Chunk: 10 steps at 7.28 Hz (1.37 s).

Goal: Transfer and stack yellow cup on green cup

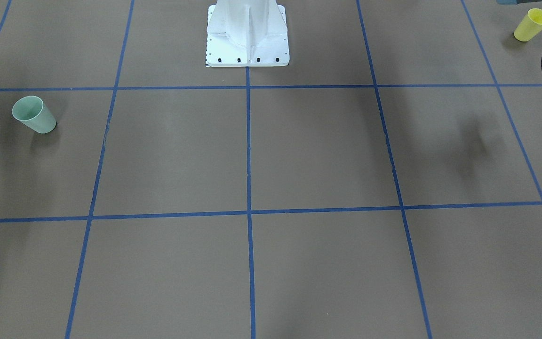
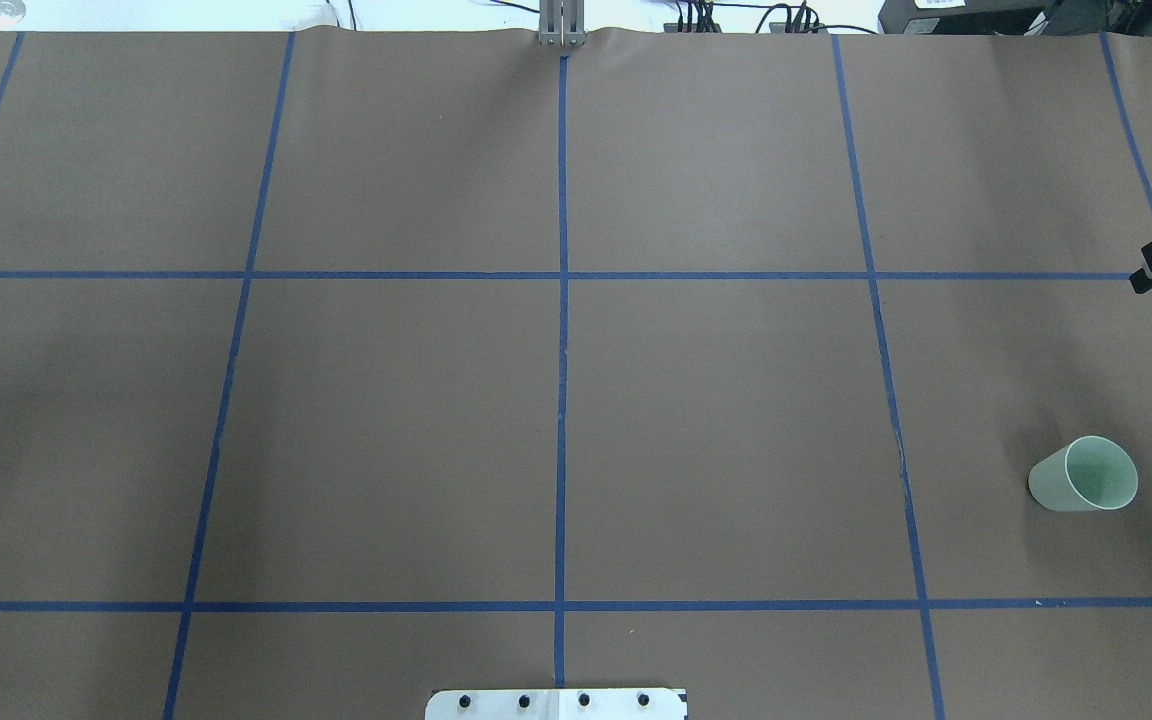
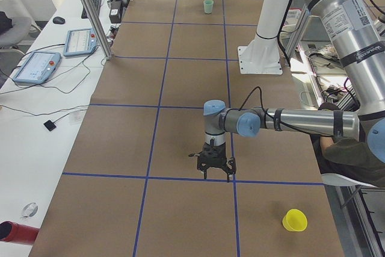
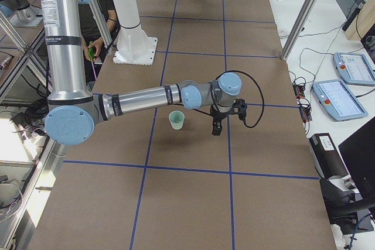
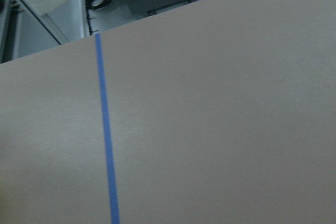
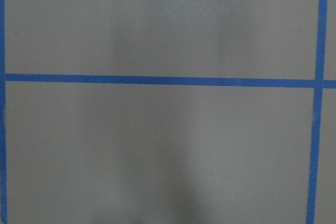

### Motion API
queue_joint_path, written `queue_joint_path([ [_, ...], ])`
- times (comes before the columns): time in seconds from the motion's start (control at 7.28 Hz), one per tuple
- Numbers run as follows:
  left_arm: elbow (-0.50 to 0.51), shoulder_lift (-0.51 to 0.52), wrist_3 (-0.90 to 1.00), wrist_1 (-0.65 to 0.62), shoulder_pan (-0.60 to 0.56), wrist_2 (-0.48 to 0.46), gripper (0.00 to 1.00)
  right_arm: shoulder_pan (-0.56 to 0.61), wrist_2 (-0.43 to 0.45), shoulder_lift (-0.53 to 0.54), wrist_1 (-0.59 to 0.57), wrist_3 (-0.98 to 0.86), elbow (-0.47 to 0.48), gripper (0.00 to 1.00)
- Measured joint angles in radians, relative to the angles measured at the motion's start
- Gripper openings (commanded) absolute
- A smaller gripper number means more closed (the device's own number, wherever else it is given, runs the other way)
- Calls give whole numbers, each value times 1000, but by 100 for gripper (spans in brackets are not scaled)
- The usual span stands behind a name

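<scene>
Standing well apart: yellow cup (image 3: 295,220), green cup (image 3: 208,6).
Nearest, sitting upright, the yellow cup; beyond, hovering by a blue tape line (image 3: 108,174), left gripper (image 3: 216,171); farthest, hanging just beside the green cup, not touching, right gripper (image 4: 215,128); both jaws wide open.

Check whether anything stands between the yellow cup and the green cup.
Nothing visible does: open taped table lies between the yellow cup and the green cup at opposite ends. The white base plate sits close beside that line.
</scene>
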State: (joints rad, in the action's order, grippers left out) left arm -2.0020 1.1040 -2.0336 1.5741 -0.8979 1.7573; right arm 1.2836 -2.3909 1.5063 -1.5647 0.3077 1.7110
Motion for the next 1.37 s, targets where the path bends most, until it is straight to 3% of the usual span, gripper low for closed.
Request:
queue_joint_path([
  [0.27, -49, -3, -220, -269, 114, -17, 99, -6, -1, -10, 0, 0, 2, 100],
  [0.55, -56, -3, -451, -411, 256, -9, 99, -8, -3, -12, 0, 0, 8, 100],
  [0.96, 16, -3, -733, -461, 436, 11, 99, -7, -5, -7, -1, 1, 29, 100],
  [1.37, 111, 7, -901, -450, 601, 99, 99, -7, -5, -5, -1, 1, 32, 100],
])
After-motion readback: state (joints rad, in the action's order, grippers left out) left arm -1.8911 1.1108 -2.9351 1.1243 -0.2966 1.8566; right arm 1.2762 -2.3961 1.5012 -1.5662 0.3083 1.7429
